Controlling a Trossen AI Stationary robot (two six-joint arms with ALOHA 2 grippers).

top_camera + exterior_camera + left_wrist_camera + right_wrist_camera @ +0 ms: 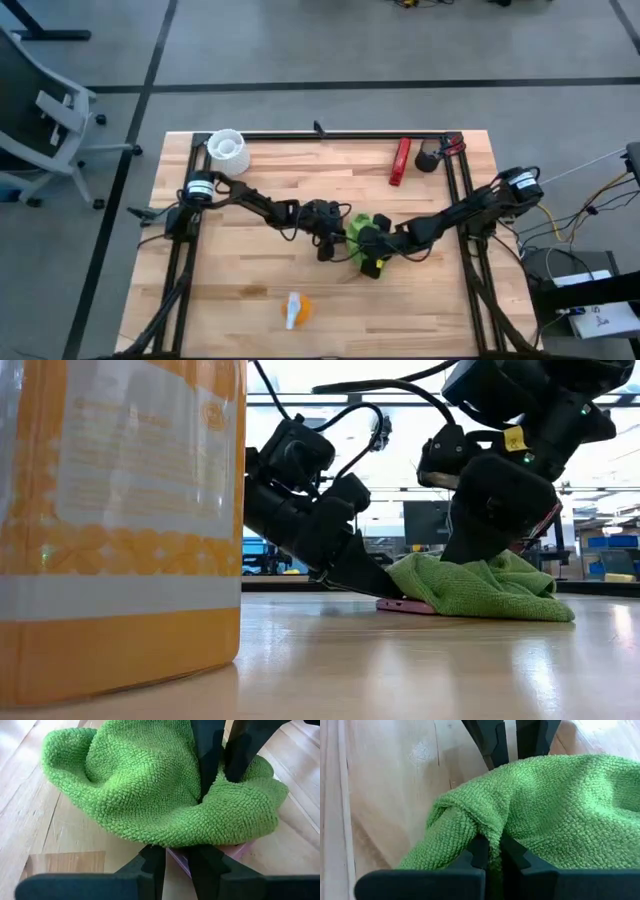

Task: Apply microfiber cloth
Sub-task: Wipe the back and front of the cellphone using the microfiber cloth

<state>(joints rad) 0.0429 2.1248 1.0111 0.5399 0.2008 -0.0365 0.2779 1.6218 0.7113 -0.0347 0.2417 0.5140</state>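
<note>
Left wrist view has the best look at it: the soft lime-green microfiber cloth is bunched up in a heap on the light wooden table, pretty much mid-table going by the high view. Poking out from under its edge is a thin pink-edged slab, can't tell what it is exactly, but the cloth is draped right over it.

The right gripper has its two dark fingers pinched together on a fold of the cloth, with fabric squeezed up between them. The left gripper sits low at the opposite edge of the cloth, fingers nearly together around the edge of that pink slab, though I honestly can't tell if they're actually clamped on it.

High view shows both dark arms reaching in from their sides and meeting at the cloth. Closer to the front edge lies a small orange-and-white spray bottle, well apart from the cloth. At the back of the table there's a white roll near the left corner and a red bar-shaped tool towards the right.
</note>
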